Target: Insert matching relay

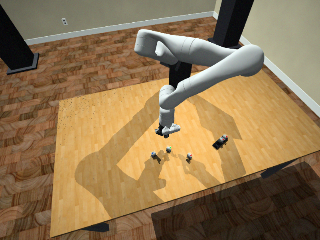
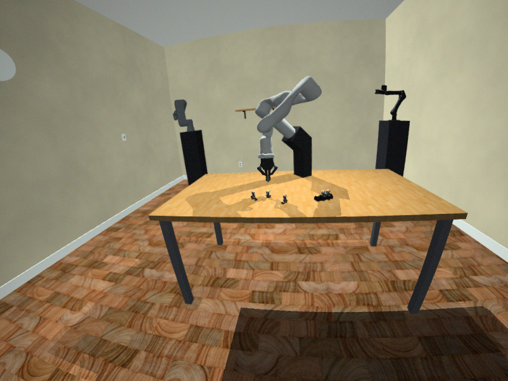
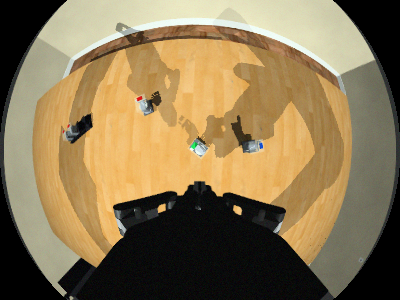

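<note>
- Three loose relays stand in a rough row on the wooden table (image 1: pixel 98 144): one with a blue button (image 1: pixel 153 154), one with a green button (image 1: pixel 168 148) and one with a red button (image 1: pixel 189 155).
- Off to the side of that row, well apart from it, sits the black rack (image 1: pixel 220 142), holding two relays whose buttons are red; its third pocket, at the end nearer the table edge, is vacant.
- The green relay stands nearest the gripper (image 1: pixel 166 135), between it and the table's front edge; the blue one is just beside the green.
- The red relay, the one that matches the rack, lies further along the row toward the rack, away from the gripper and touched by nothing.
- The gripper hangs above the table pointing straight down, jaws clenched together with nothing between them.
- In the wrist view the green relay (image 3: pixel 198 146) shows just ahead of the fingertips.
</note>
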Available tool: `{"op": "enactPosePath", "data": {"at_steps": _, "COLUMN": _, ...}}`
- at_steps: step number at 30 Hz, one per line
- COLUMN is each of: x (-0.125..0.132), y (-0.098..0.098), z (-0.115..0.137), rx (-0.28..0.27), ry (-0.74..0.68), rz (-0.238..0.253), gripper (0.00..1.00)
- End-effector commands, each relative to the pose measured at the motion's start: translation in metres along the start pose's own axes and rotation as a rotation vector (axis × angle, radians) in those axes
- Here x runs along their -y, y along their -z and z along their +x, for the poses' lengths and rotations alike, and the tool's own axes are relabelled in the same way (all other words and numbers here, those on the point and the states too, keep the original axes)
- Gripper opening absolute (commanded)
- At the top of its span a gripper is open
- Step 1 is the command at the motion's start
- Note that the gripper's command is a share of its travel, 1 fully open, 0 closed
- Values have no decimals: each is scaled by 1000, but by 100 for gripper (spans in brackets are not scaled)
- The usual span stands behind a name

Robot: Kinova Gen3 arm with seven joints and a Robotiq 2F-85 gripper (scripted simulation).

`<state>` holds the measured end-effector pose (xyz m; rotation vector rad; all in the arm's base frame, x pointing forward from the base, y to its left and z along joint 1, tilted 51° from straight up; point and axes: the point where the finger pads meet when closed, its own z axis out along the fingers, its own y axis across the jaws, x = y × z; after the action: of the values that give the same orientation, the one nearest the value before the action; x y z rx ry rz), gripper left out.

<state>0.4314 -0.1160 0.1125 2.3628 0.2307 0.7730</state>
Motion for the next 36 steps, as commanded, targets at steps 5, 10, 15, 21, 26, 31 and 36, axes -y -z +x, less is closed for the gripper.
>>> {"op": "enactPosePath", "data": {"at_steps": 5, "x": 0, "y": 0, "z": 0, "rx": -1, "ry": 0, "rz": 0, "gripper": 0}}
{"op": "enactPosePath", "data": {"at_steps": 10, "x": 0, "y": 0, "z": 0, "rx": -1, "ry": 0, "rz": 0, "gripper": 0}}
{"op": "enactPosePath", "data": {"at_steps": 15, "x": 0, "y": 0, "z": 0, "rx": 0, "ry": 0, "rz": 0, "gripper": 0}}
{"op": "enactPosePath", "data": {"at_steps": 21, "x": 7, "y": -1, "z": 3, "rx": 8, "ry": -3, "rz": 5, "gripper": 0}}
{"op": "enactPosePath", "data": {"at_steps": 26, "x": 29, "y": -5, "z": 15, "rx": 28, "ry": -9, "rz": 14, "gripper": 0}}
{"op": "enactPosePath", "data": {"at_steps": 31, "x": 60, "y": -6, "z": 40, "rx": 28, "ry": -6, "rz": 11, "gripper": 0}}
{"op": "enactPosePath", "data": {"at_steps": 36, "x": 88, "y": -3, "z": 66, "rx": 2, "ry": 1, "rz": 3, "gripper": 0}}
